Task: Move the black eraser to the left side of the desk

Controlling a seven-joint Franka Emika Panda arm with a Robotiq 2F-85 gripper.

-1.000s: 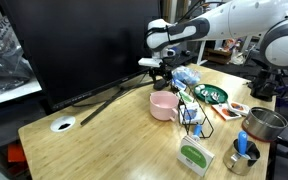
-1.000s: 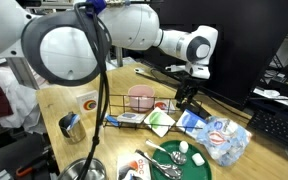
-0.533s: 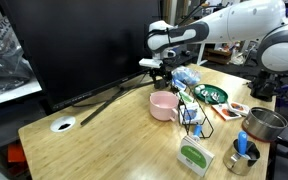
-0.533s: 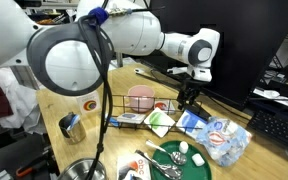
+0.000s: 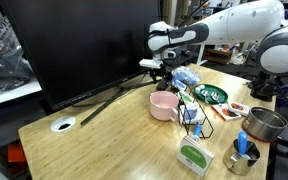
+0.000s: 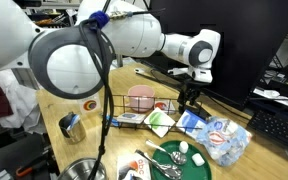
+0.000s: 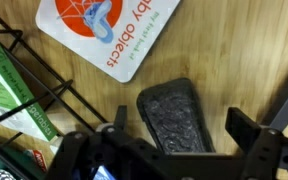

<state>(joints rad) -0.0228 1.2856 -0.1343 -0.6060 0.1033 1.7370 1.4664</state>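
Observation:
The black eraser (image 7: 172, 115) lies flat on the light-wood desk (image 5: 104, 135), seen from above in the wrist view. My gripper (image 7: 184, 125) is open, low over it, with one finger on each side of the eraser and a gap to each. In both exterior views the gripper (image 5: 162, 78) (image 6: 189, 97) hangs close above the desk (image 6: 59, 100) near the pink bowl (image 5: 164, 105) (image 6: 140, 97).
A red-and-white card (image 7: 104, 30) and a black wire rack (image 7: 34, 90) lie close to the eraser. The monitor-stand leg (image 5: 114, 97), a white grommet (image 5: 63, 124), a green plate (image 5: 212, 94), a metal pot (image 5: 264, 123) and a green box (image 5: 194, 155) stand on the desk.
The arm shifted very slightly a second ago and is still moving slowly. The eraser has not moved.

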